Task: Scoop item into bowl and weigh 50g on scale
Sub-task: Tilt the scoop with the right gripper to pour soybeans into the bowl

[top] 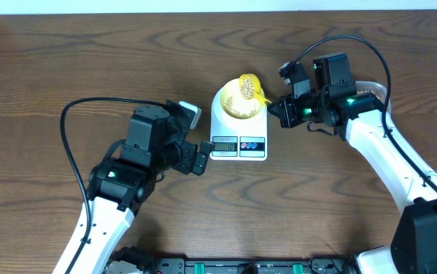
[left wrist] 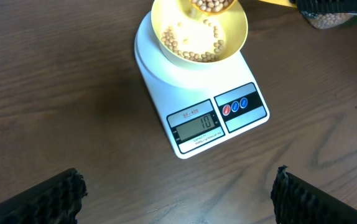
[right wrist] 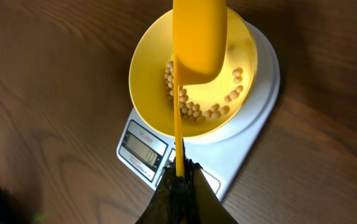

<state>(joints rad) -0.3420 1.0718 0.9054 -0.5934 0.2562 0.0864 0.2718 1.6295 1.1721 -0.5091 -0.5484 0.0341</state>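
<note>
Two arms flank the scale at the centre of the overhead frame. The right arm reaches in from the lower right corner, elbow bent, wrist turned toward the middle. The right gripper is pinched tight on the thin handle of the yellow scoop, whose cup hangs over the bowl. That bowl sits on the scale's round platform, with a scatter of beans in its bottom and more showing in the scoop. The left arm comes up from the lower left, its forearm angled toward the scale. The left gripper is spread wide, holding nothing, just beside the scale's display edge.
</note>
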